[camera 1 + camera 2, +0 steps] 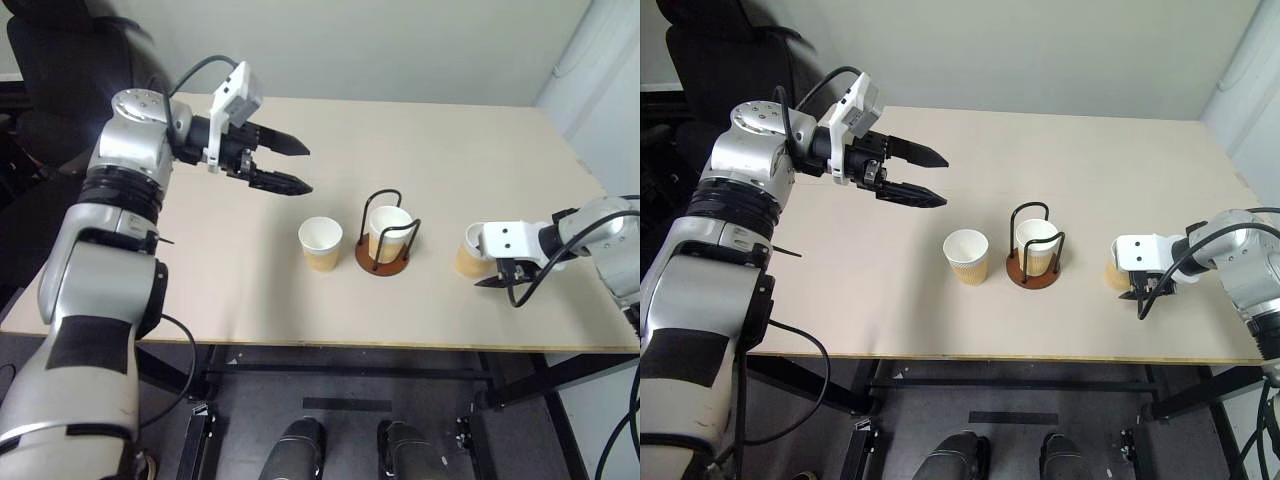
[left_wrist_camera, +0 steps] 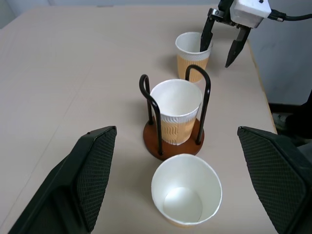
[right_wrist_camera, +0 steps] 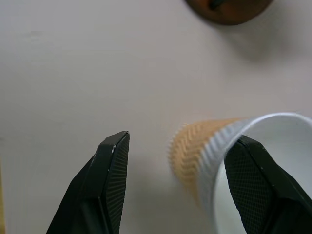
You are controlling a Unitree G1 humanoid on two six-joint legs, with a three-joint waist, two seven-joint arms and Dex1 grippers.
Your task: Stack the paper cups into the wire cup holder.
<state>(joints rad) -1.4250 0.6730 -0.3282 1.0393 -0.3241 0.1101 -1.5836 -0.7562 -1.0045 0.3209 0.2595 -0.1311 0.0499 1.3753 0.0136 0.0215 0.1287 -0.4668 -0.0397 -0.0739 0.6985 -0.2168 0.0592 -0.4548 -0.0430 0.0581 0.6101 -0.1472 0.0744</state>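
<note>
Cups are the measure of progress here, and one of three is home. At the upper left of the head view the left gripper (image 1: 290, 165) hangs above the table (image 1: 200, 290) with its fingers spread wide, holding nothing. Just left of centre a loose paper cup (image 1: 320, 243) stands upright, still to be stacked. Beside it, at centre, the wire cup holder (image 1: 385, 240) already has one cup (image 1: 388, 232) seated inside its loops. At the right edge the right gripper (image 1: 497, 275) has its fingers parted astride the wall of the third cup (image 2: 193, 53), one fingertip inside the rim, not yet clamped. Two cups remain, by my reading.
</note>
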